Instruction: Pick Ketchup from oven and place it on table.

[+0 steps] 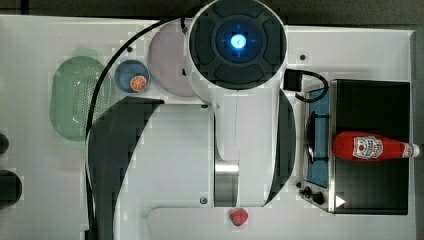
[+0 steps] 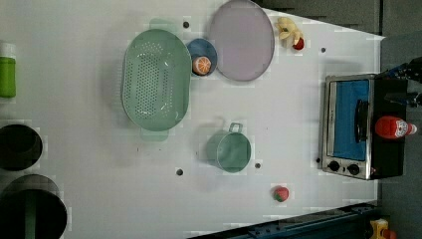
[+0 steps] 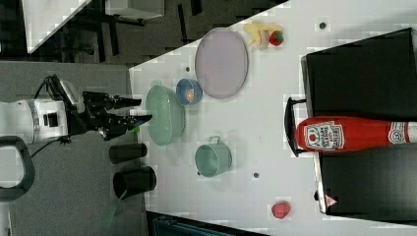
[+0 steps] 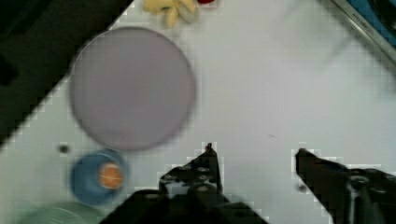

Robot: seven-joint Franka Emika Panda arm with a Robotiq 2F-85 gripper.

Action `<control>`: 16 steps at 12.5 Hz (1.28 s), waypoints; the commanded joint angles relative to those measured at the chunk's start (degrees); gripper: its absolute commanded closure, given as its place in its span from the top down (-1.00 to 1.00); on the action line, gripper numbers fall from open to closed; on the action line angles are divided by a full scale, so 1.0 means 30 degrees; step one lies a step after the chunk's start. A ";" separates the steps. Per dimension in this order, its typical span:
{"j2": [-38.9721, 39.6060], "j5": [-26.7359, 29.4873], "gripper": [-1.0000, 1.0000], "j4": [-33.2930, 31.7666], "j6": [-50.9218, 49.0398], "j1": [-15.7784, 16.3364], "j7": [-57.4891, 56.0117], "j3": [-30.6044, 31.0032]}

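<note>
The red plastic Ketchup squeeze bottle (image 1: 367, 146) with its white label and white cap is seen lying on its side on the black top of the boxy steel-framed toaster oven (image 1: 372, 115), above the bluish glass door, with its cap pointing toward the back edge of the oven. The oven is set at the end of the large white perforated table (image 2: 278, 129), close to one long edge. The black gripper (image 4: 254, 161) is held above bare tabletop with its fingers spread apart and nothing between them, well apart from the bottle. A round lilac plate (image 4: 133, 88) and a small blue bowl (image 4: 95, 177) holding an orange slice are seen nearby.
</note>
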 commanded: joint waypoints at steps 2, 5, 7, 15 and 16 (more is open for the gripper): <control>-0.5803 -0.0520 1.00 -0.3697 -0.2510 -0.0591 -0.2562 -0.1356; -0.5183 -0.0527 1.00 -0.3680 -0.1610 -0.0975 -0.2563 -0.2565; -0.4567 -0.0528 1.00 -0.3658 -0.0177 -0.1206 -0.2604 -0.3982; -0.0191 -0.0514 1.00 -0.3294 0.5673 -0.1688 -0.2676 -1.0171; 0.0471 -0.0438 1.00 -0.3281 0.5966 -0.1729 -0.2624 -1.0622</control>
